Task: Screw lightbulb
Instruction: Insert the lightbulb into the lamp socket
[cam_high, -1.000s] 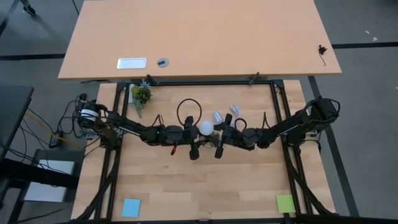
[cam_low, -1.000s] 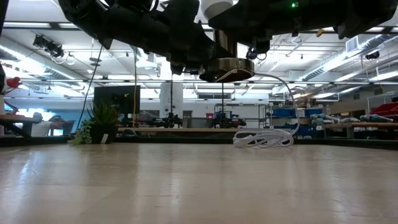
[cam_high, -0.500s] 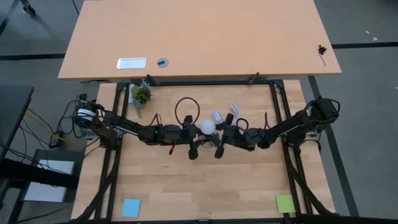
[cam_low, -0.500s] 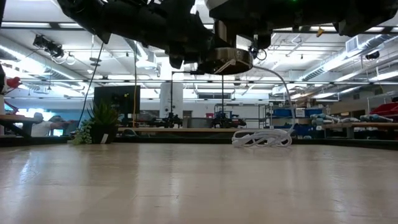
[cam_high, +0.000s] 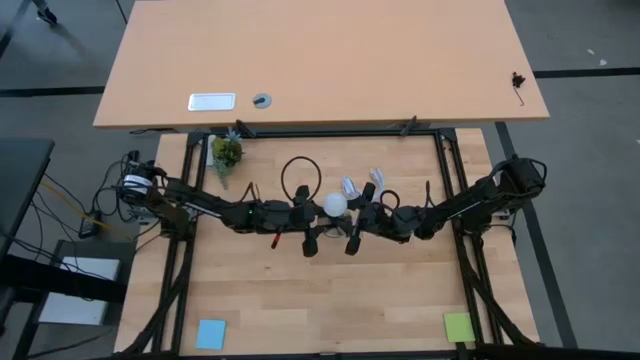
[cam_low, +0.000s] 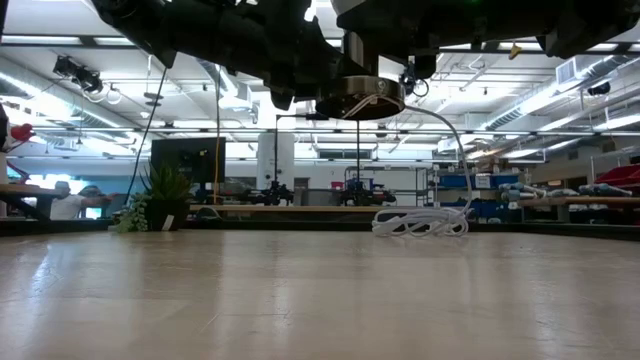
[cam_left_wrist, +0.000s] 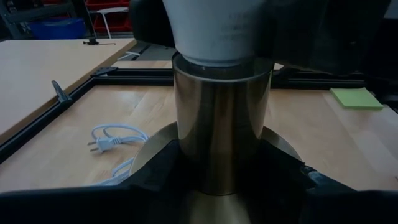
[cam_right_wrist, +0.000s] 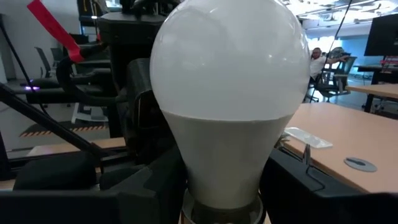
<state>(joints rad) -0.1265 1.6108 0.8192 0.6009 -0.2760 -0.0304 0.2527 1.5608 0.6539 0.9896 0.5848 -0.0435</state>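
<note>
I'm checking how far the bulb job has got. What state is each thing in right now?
lightbulb: upright, its base seated in the socket, held up off the table.
metal socket: lifted in the air, gripped by the left gripper.
right gripper: closed around the lightbulb's neck.
white cable: lying coiled on the table, plug loose.
potted plant: standing upright at the table's far corner.

Both arms stretched low over table, reaching inward, wrists near level, meeting mid-table. Left gripper (cam_high: 312, 214) clamped on metal socket (cam_left_wrist: 221, 130), dark fingers (cam_left_wrist: 155, 180) flanking its flared base. Right gripper (cam_high: 352, 212) facing left one, closed around lightbulb (cam_right_wrist: 227, 99), fingers (cam_right_wrist: 298, 180) either side of its neck. Grippers just beside each other, raised off tabletop
</note>
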